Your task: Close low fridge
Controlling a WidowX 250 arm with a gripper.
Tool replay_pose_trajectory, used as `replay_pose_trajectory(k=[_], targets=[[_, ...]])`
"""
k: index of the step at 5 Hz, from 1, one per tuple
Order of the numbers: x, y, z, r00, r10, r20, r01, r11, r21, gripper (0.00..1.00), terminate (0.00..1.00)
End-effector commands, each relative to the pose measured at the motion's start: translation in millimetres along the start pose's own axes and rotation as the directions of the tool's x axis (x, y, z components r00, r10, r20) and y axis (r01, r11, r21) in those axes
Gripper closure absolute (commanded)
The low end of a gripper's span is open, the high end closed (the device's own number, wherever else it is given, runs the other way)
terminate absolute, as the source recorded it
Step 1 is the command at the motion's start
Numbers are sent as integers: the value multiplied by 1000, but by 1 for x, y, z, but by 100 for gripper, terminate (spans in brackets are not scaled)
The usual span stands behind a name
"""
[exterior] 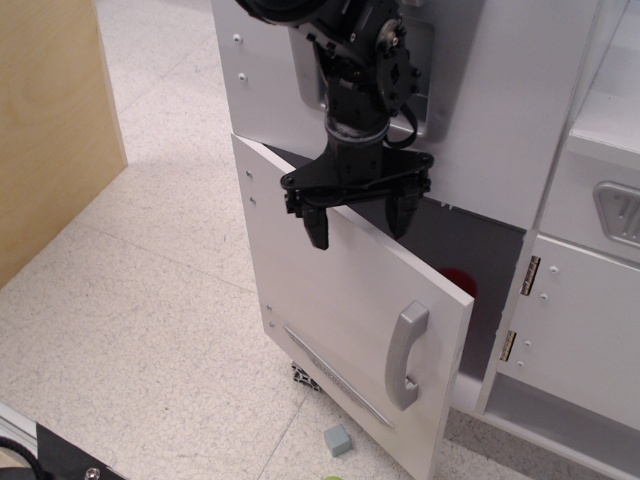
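Note:
The low fridge door [330,310] is a flat white panel with a curved grey handle [405,355] and a thin grey strip near its bottom edge. It stands partly ajar, hinged at the left, with a dark gap at its right side. A sliver of a red cup [458,281] shows through that gap. My black gripper [358,220] is open, its fingers straddling the door's top edge, one in front and one behind. It holds nothing.
The upper white panel with a recessed grey dispenser [420,70] sits behind my arm. A smaller white cabinet door [580,330] is at the right. A wooden panel [50,120] stands at the left. A small grey block [337,440] lies on the floor.

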State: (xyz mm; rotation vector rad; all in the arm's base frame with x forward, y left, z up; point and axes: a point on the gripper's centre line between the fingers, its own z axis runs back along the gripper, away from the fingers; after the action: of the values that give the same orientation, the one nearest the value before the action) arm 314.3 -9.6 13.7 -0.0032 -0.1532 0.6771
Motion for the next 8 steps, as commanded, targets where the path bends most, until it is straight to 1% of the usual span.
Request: replay_pose_trajectory(k=[1, 2, 3, 4, 5, 6, 7, 8], targets=[[-5, -6, 75, 997, -72, 32, 75, 989, -127, 0, 0], [-14, 22, 76, 989, -142, 34, 144, 985, -91, 0, 0], [-15, 49, 55, 983, -180, 45, 182, 983, -26, 0, 0], [-15, 61, 24, 979, -199, 53, 199, 980, 1, 0, 0], [-14, 63, -12, 985, -171, 34, 171, 985, 13, 0, 0], [-18, 52, -29, 987, -154, 41, 154, 988, -2, 0, 0], [-23, 35, -39, 993, -116, 19, 117, 992, -49, 0, 0], [-25, 15, -46, 996, -88, 9, 88, 995, -49, 0, 0]])
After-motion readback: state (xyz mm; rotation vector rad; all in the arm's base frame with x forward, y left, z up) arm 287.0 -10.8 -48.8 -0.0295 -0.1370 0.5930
